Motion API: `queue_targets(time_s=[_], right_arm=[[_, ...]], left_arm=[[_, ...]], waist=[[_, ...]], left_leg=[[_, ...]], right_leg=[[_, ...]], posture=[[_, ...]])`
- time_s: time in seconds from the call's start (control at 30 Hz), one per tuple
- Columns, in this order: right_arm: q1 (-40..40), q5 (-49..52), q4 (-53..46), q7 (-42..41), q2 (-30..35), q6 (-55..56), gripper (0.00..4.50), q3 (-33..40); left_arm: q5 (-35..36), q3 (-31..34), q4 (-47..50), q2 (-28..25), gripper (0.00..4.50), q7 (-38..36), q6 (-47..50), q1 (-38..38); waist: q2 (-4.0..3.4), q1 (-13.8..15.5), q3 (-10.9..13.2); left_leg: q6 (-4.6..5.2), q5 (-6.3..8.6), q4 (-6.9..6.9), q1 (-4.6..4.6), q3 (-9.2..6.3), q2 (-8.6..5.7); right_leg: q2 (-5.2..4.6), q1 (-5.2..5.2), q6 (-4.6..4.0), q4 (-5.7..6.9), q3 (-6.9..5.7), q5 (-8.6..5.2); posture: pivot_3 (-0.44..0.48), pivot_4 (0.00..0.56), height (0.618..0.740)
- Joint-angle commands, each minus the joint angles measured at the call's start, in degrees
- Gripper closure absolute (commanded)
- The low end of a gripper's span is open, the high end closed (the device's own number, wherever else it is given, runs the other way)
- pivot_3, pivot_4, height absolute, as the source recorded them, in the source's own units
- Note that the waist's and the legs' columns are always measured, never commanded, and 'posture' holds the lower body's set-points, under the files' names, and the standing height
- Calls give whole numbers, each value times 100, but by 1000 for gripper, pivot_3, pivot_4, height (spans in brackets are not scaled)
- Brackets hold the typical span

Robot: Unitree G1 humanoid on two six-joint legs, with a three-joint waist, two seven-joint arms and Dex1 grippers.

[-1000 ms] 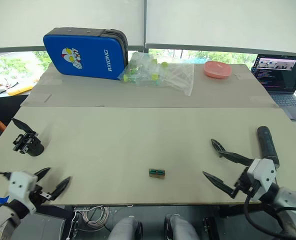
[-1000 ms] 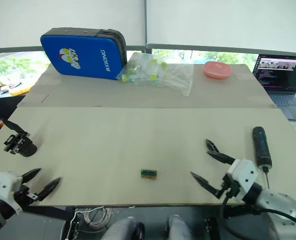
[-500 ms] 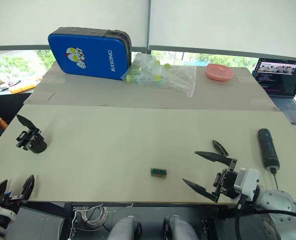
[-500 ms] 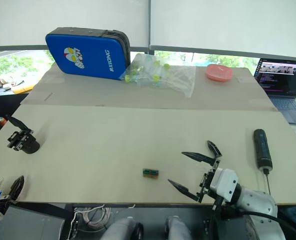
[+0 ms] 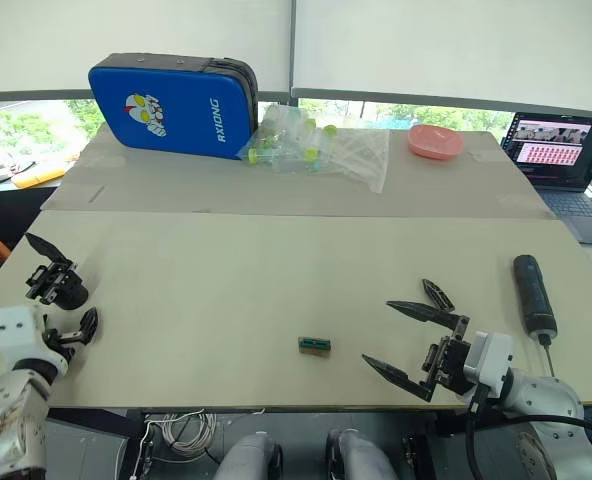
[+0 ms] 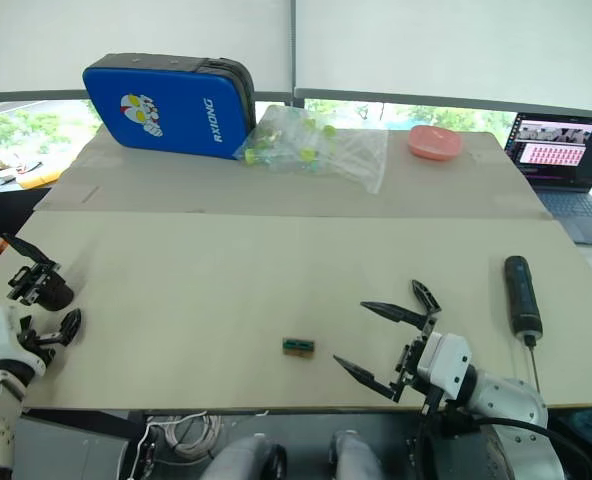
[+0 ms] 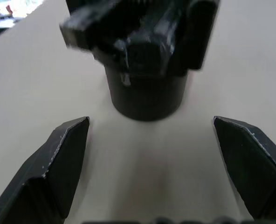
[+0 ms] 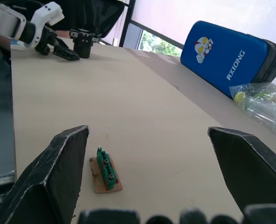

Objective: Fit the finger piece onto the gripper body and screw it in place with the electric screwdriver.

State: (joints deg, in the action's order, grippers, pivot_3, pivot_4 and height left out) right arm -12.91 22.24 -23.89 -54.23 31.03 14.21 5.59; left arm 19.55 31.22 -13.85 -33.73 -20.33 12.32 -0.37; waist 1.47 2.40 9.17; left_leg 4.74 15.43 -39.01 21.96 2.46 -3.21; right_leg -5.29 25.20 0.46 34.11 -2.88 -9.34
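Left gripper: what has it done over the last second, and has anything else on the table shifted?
The left gripper dropped toward the table's near edge, then came forward; it is now open just short of the gripper body. The right gripper, open, swung inward. Finger piece, electric screwdriver and green block stayed put.

**Both grippers held open, low over the near edge of the table**

The left gripper [image 7: 149,154] is held low at the near left corner of the table, its white wrist casing turned inward. Its two black fingers [image 7: 63,158] are spread wide apart, with nothing held between them, and are pointed toward the far side of the table.

The right gripper [image 5: 406,337] is held low over the near right part of the table, with the forearm reaching in from the right. Its two long black fingers [image 5: 421,311] are spread wide and pointed toward the left, with nothing gripped between them.
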Motion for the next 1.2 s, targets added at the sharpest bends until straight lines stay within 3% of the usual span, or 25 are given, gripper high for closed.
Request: queue_targets(time_s=[0.03, 0.47, 0.57, 0.67, 0.73, 0.9, 1.0, 1.2], right_arm=[[-12, 74, -44, 44, 23, 203, 0, 147], [-58, -30, -130, 244, 83, 199, 0, 260], [-78, -42, -144, 270, 99, 199, 0, 282], [-68, -58, -165, 318, 108, 186, 0, 312], [-69, -67, -184, 345, 113, 179, 0, 316], [-133, -27, -248, 387, 168, 161, 0, 381], [-252, 48, -322, 363, 250, 118, 0, 481], [-616, 333, -509, 191, 401, -49, 0, 501]], left_arm=[[-173, -167, -526, -127, 33, -225, -491, -397], [-337, -338, -1698, -209, 33, -415, -1073, -1065], [-366, -322, -1885, -226, 815, -354, -1158, -1089], [-169, -173, -1962, -186, 2144, -386, -1247, -1117], [185, 13, -1850, -84, 2147, -558, -1262, -1164], [897, 62, -671, 187, 2147, -1099, -1075, -1118], [832, -661, 542, 202, 2147, -1552, -825, -1022], [627, -2122, 2011, 296, 2147, -2155, -406, -1171]], waist=[[-1, 8, 0], [-4, 7, -2], [-7, 5, -3], [-14, -3, -7], [-14, -7, -6], [-3, 30, -1], [29, 77, 9], [29, 93, 8]], left_leg=[[0, 0, 0, -2, 0, 0], [-4, -3, 1, -1, 0, 1], [-5, -3, 1, -6, 0, 1], [-8, -5, 1, -8, 0, 2], [-10, -6, 1, -8, 0, 3], [-8, -5, -2, 8, 0, 3], [-7, -4, -8, 28, 0, 2], [-14, -7, -16, 33, 0, -9]], right_leg=[[0, 1, 0, 0, 0, 0], [-3, -1, -38, -1, -4, 26], [-3, -3, -27, -1, -3, 19], [-3, -4, -23, 1, -3, 17], [-2, -4, -21, 1, -4, 16], [-3, 2, -32, -3, -5, 24], [-4, 10, -50, -6, -9, 34], [-10, 6, -47, -16, -7, 35]], posture=[[0, 150, 740], [0, 150, 740], [0, 150, 740], [0, 150, 740], [0, 150, 740], [0, 150, 740], [0, 150, 740], [0, 150, 740]])
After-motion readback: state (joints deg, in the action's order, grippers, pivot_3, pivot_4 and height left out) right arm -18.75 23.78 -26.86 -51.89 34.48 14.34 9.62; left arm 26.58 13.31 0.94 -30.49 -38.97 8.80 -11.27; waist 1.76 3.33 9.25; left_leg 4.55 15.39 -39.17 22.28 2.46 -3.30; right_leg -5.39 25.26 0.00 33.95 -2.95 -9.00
